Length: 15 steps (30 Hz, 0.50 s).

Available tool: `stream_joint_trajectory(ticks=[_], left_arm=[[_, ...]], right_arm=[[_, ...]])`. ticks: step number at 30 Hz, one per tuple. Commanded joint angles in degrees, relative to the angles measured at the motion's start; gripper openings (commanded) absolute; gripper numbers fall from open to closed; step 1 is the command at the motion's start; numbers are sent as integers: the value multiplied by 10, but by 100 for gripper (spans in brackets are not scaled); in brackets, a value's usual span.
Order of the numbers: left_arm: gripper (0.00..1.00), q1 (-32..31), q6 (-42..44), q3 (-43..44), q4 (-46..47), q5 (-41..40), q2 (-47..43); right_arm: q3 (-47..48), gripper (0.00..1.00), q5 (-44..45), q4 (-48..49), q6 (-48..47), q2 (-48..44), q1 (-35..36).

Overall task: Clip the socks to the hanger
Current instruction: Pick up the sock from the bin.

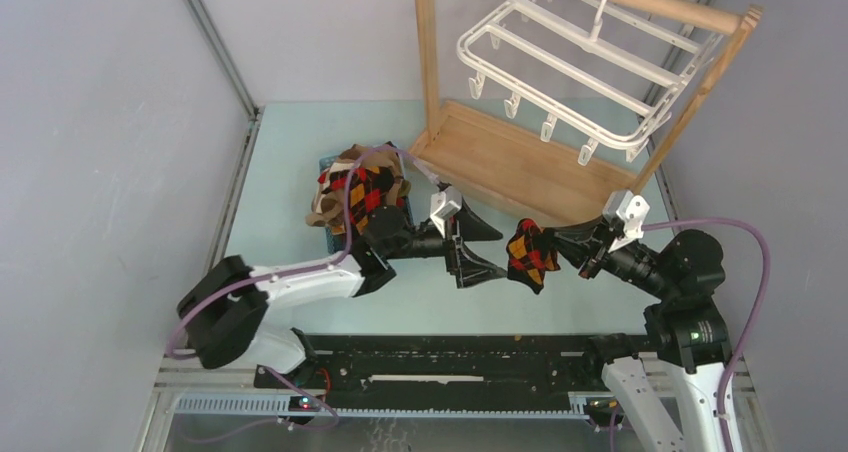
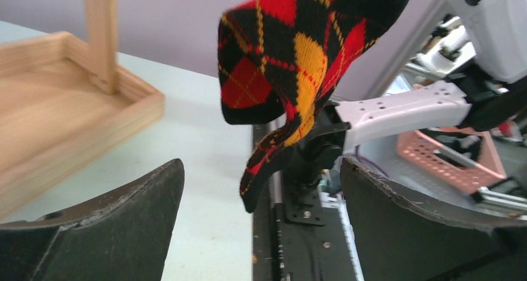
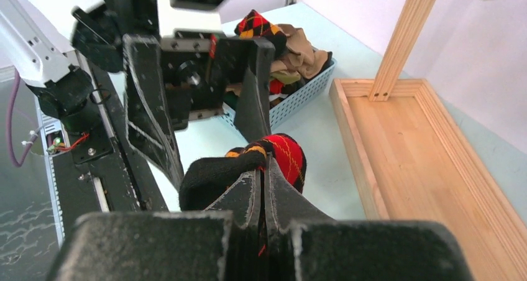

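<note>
Pinching sock (image 1: pixel 528 258) mid-length(?), R tool (image 1: pixel 553 249).

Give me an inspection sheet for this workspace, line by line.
Surface: pale green table top, no spills seen.
Job's things: argyle sock hanging from the right gripper; more socks piled in the blue basket; white hanger hooked on the wooden stand rail, no sock on its clips.
Clutter: pink perforated crate beyond the table edge, in the left wrist view.
Grippers: left gripper open, empty, beside the sock; right gripper shut on the argyle sock.
Cables: purple cable along each arm; the left one loops over the basket.
Surroundings: grey walls on both sides.
</note>
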Motion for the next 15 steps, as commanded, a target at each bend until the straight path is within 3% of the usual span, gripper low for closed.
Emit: stream_joint_trajectory(ticks=[1, 6, 9, 15], left_arm=[[100, 0, -124, 10, 175, 79, 59], [99, -4, -169, 27, 238, 103, 96], [92, -9, -196, 48, 256, 125, 118], [54, -9, -277, 89, 293, 169, 169]], right_arm=[[32, 0, -13, 34, 20, 13, -4], [45, 0, -11, 44, 26, 21, -4], [45, 0, -1, 54, 26, 27, -4], [52, 0, 18, 55, 14, 37, -4]])
